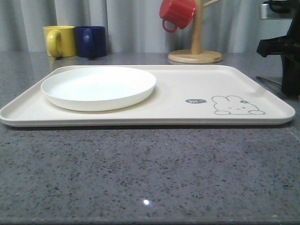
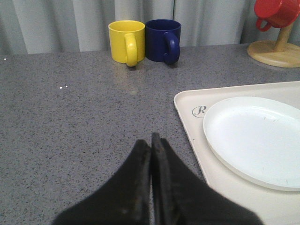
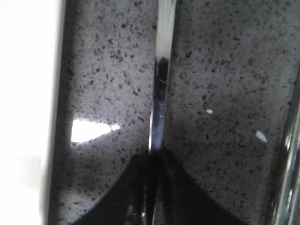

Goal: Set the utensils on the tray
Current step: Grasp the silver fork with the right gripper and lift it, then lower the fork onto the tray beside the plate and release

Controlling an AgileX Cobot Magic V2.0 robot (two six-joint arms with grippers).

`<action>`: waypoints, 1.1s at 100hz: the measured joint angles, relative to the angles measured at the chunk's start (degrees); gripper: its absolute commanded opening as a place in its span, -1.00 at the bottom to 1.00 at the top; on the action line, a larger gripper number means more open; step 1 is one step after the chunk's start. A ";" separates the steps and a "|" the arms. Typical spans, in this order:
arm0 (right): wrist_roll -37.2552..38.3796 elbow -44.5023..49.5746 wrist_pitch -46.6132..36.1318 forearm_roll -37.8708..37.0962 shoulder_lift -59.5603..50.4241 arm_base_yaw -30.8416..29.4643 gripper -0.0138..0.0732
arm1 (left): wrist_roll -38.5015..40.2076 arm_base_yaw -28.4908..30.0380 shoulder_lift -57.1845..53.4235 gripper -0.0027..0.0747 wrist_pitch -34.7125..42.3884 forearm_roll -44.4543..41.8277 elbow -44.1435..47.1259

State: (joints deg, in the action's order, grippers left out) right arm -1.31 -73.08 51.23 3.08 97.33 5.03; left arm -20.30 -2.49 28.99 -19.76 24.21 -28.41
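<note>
grey speckled counter (image 1: 140, 178), grey curtain (image 1: 131, 23) behind. tray (image 1: 187, 89) mid-table with white plate (image 1: 98, 86) on its left half. yellow mug (image 1: 59, 41) and blue mug (image 1: 90, 41) at the back left, red mug (image 1: 176, 14) on a wooden stand (image 1: 195, 51). left gripper (image 2: 151, 145) raised over bare counter left of the tray, fingers pressed together, holding nothing. right gripper (image 3: 151, 161) down at the counter just off the tray's right edge, fingers closed on a slim shiny utensil (image 3: 161, 70) lying flat on the counter beside the tray.
</note>
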 measured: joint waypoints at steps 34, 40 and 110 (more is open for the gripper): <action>2.52 -3.61 3.32 0.00 -1.19 0.14 -0.76 | 0.00 0.00 0.00 -0.98 0.00 0.00 0.00; 4.00 -5.04 4.33 0.00 -2.36 0.66 -0.76 | 0.00 0.00 0.00 -0.98 0.00 0.00 0.00; 33.97 -9.87 -0.85 -10.93 1.37 24.69 -0.76 | 0.00 0.00 0.00 -0.98 0.00 0.00 0.00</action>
State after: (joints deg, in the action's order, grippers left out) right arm 32.66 -82.95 50.38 -7.84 98.70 29.72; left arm -20.30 -2.49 28.99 -19.76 24.21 -28.41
